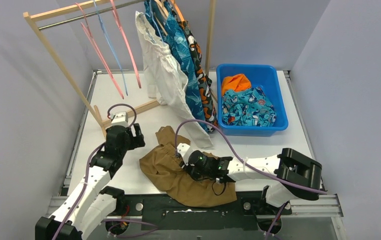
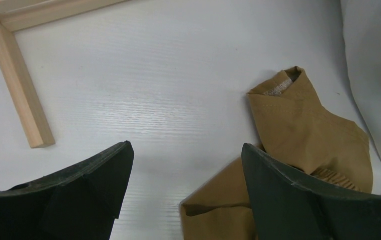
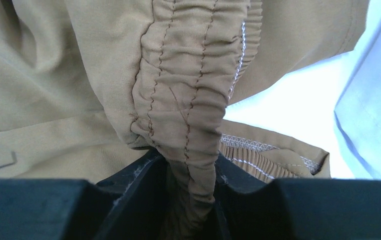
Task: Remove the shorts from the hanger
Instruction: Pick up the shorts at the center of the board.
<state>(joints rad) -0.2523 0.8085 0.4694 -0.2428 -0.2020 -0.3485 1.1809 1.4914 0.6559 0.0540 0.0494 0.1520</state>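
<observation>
Pinching the gathered waistband [image 3: 188,100], your right gripper [image 3: 191,172] has its jaws closed on the brown shorts [image 1: 170,177]. They lie crumpled on the table [image 1: 143,120] at the lower middle of the overhead view, off any hanger. The elastic sits deep between the fingers, so the hold looks sound. I'd judge the job now is carrying them to the blue bin [image 1: 251,131] at the right of the frame. Lift straight up until the loose legs hang free, then swing right; dragging could snag the cloth on the near table edge.

Your left gripper [image 1: 130,132] hovers at the lower left with jaws spread wide and nothing in them. In its own view one finger overlaps the shorts' edge, so keep it high or draw it left. The rack's wooden foot [image 1: 133,109] lies just beyond it, so room there is tight.

Bare table between the brown shorts and the bin gives you an open lane. Farther up, the white shorts [image 1: 160,70] hang low, their hem near your right wrist. Behind them hang the blue patterned shorts [image 1: 183,55] and the camouflage shorts [image 1: 198,55], not yet removed. Orange shorts [image 1: 236,82] and teal shorts [image 1: 248,107] already fill the bin.
</observation>
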